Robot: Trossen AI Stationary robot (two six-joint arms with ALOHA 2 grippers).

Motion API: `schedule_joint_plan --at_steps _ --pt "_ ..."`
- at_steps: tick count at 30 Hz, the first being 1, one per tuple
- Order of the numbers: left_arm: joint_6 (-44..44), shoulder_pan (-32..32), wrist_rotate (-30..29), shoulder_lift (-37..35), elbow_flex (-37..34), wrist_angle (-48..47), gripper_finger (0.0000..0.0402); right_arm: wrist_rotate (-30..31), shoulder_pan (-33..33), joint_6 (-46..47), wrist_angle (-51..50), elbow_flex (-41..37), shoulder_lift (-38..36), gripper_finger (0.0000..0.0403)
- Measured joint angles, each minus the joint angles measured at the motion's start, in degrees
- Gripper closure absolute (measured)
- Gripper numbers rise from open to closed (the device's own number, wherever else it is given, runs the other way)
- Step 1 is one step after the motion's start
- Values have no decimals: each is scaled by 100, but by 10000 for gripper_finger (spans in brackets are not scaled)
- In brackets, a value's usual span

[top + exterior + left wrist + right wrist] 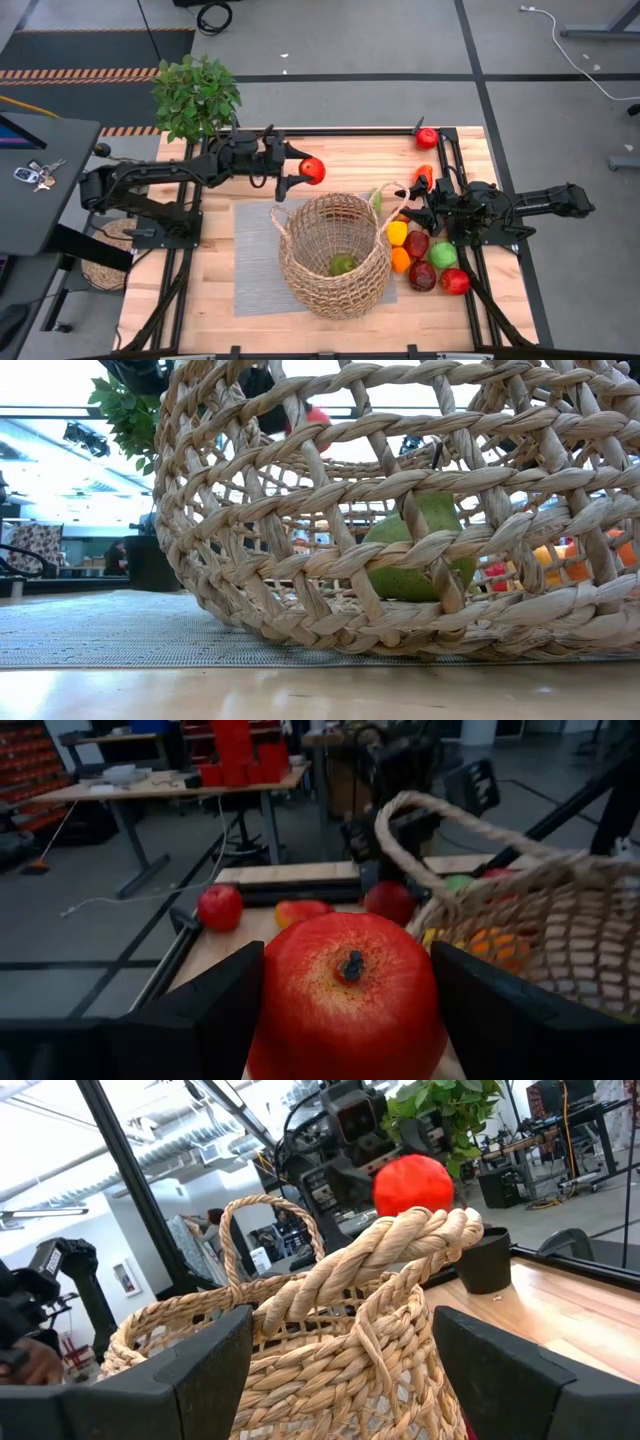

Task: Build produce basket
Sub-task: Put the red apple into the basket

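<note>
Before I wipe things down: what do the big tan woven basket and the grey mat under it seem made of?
Big tan woven basket: looks like twisted natural fibre, wicker or seagrass; matte, open weave of rope-like strands. Grey mat: seems a finely woven textile or vinyl, flat with a ribbed texture; I can't tell which.

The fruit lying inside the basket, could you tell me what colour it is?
Green fruit; the low view shows it best, through the basket weave.

Held a red apple (312,170) in the left gripper (300,172) just beyond the wicker basket (334,255); kept the right gripper (412,212) beside its handle.
</note>
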Motion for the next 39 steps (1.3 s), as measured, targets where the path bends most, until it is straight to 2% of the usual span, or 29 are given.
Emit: schedule_joint_plan --at_steps 13,22,29,39 --pt "-134 -687 -15 -1 980 -148 132 0 0 0 1 0 0 90" --pt "72 -1128 -510 46 1592 -569 132 0 -1 0 1 0 0 90" --pt "601 -1469 -927 262 1854 -694 131 0 -1 0 0 0 -2 90" --pt "1502 -1715 -1542 1065 2563 -998 130 0 0 0 9 0 -2 90"
